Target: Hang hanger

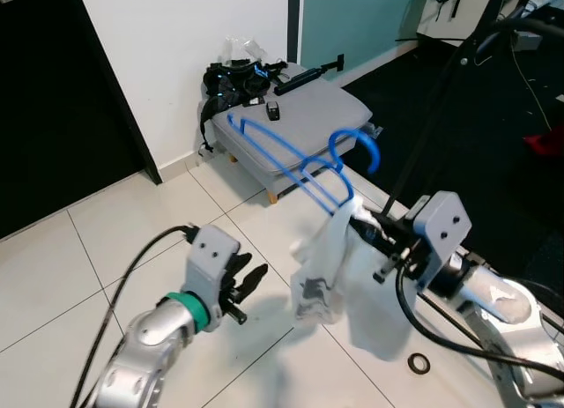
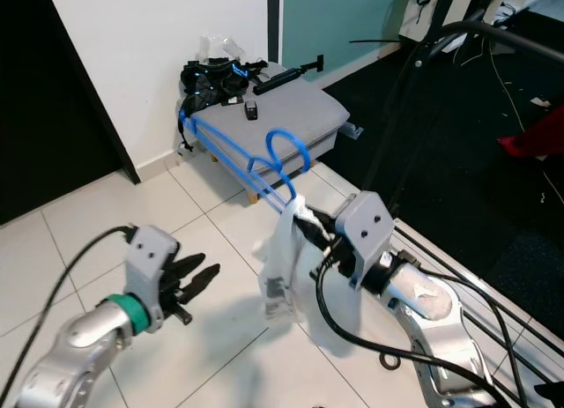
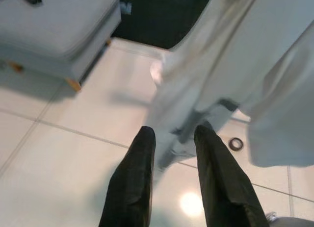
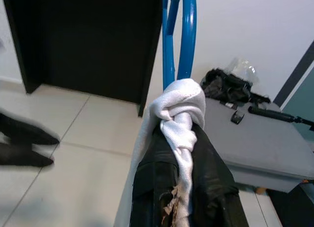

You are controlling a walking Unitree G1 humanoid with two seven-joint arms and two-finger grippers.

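Blue hanger (image 1: 291,157) in right tool (image 1: 366,225), long axis toward grey footstool (image 1: 308,108).

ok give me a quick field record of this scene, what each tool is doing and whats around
right tool: shut on the blue hanger, a white garment bunched in the grip
white garment: hangs off the hanger above the floor
left tool: open, holding nothing, held low beside the garment
floor: pale tiles, a small dark ring lying on it
grey stool: by the white wall, small dark items on top
black gear: piled at the stool's far corner
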